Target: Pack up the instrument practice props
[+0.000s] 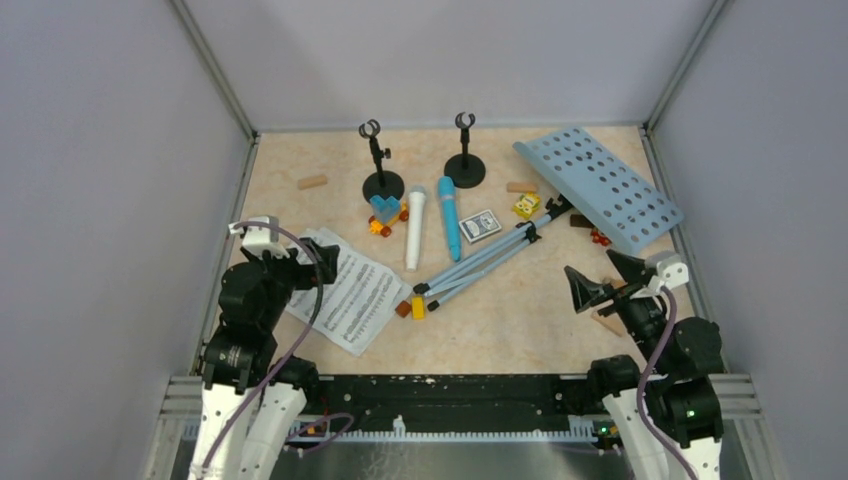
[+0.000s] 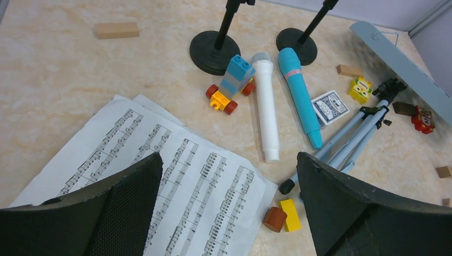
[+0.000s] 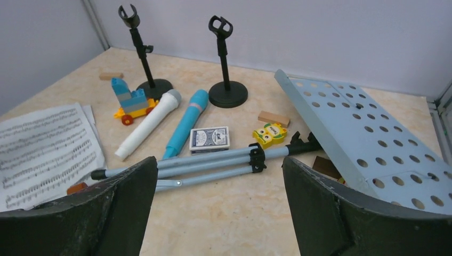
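**Practice props lie spread across tabletop, both grippers wide and holding nothing**

Practice props cover the table [image 1: 500, 320] in the top view. Two black microphone stands [image 1: 378, 165] [image 1: 465, 155] are upright near the far edge, clips bare. A white microphone [image 1: 415, 227] and a blue microphone [image 1: 448, 217] lie side by side in front of them, not touching. The perforated music-stand desk [image 1: 600, 185] rests tilted at the far right corner, its folded tripod legs [image 1: 485, 260] stretched flat toward the middle. Sheet music [image 1: 345, 290] lies at the near left. No case or box for packing shows in any view. The left gripper [image 1: 305, 262] and right gripper [image 1: 600, 278] hang over the near corners, jaws spread, nothing between them; that would fit either a survey of the layout or a pause between picks.

From the left wrist, the sheets run under the fingers [image 2: 128, 192] and out of frame, so their number is unclear; at least two overlap. A toy brick car [image 2: 232, 85] touches the nearer stand's base, and a red cylinder [image 2: 275, 218] and a yellow block [image 2: 289, 214] sit at the leg tips.

From the right wrist, a deck of cards [image 3: 209, 138] and a yellow figure [image 3: 269, 133] lie just beyond the legs. Where the desk joins the legs is partly hidden; a dark block beneath it is hard to identify.
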`<state>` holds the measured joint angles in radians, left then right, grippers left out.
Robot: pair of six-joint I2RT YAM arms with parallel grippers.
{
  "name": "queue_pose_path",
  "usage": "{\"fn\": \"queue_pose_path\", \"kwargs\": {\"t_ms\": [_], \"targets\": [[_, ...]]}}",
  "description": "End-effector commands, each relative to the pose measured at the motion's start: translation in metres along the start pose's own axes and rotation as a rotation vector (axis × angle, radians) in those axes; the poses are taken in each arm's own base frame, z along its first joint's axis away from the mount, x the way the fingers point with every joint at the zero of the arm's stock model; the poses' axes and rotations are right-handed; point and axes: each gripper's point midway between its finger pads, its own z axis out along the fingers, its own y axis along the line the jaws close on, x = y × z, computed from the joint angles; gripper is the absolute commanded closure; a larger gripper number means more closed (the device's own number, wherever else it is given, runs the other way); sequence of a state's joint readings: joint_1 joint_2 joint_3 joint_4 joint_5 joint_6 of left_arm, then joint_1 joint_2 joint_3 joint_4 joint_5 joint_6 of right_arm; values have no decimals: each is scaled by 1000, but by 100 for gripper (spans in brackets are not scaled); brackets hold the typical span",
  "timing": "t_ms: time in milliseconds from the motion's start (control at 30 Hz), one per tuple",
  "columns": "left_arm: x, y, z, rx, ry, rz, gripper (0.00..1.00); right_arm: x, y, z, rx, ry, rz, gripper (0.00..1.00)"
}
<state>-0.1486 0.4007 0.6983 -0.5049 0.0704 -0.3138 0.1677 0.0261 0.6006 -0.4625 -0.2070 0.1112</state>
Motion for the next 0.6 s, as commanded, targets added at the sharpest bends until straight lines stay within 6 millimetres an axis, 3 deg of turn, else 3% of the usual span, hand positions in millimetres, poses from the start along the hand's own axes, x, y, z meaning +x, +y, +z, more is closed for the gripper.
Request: {"fn": "queue_pose_path", "kwargs": {"t_ms": [0,167,567], "targets": [[-3,15,-1,-85,-29,-10,1,3,9,1,-86,2,-135,16],[-2,13,3,-71,-35,-16,1,13,19,4,-154,5,-131,19],[5,9,11,-38,-4,-15,1,21,18,7,-154,19,-115,14]]}}
